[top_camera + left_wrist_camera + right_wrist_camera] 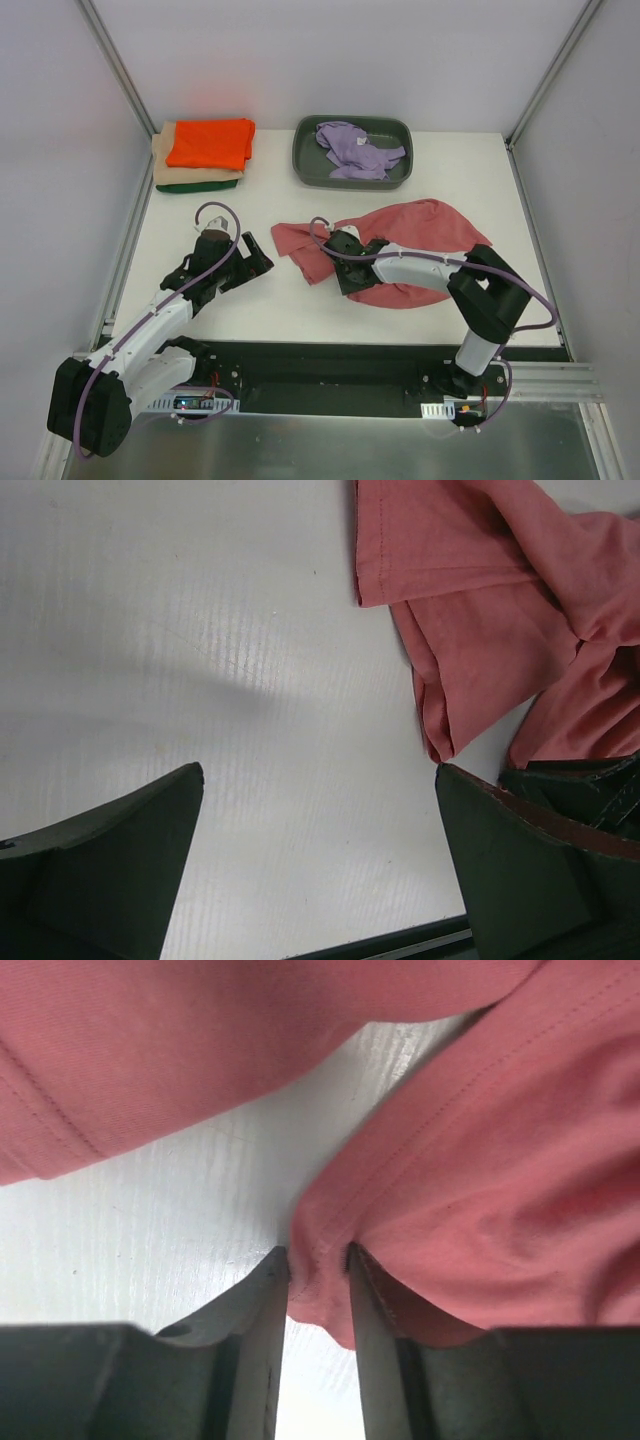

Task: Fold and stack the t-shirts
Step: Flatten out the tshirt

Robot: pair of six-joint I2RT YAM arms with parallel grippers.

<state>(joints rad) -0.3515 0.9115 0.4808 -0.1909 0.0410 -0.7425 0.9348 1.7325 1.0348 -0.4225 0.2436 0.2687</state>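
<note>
Your right gripper (318,1260) is closing on a narrow pinch of the rose-red t-shirt (480,1160), right down at the table (150,1220). The rest of that shirt lies crumpled around and under this wrist, not spread flat. Your left gripper (318,770) stands wide open over bare table, holding nothing. The shirt's nearest hem (435,720) is just ahead of its right finger and not touching it.

The bite is small, so a quick lift could pull the cloth out of the fingers. From the wrist view it is hard to say whether one layer or several will be caught. If it is several, the shirt will likely come up as a wad and not open out. Cloth lying under the right forearm (420,268) may drag or snag as you pull. The two grippers sit near each other, so reaching in with the left risks a knock.

Well ahead of the left gripper is the folded stack with the orange t-shirt (208,143) on top. Ahead of the right gripper, the lavender t-shirt (355,150) waits in the tray (300,150).
</note>
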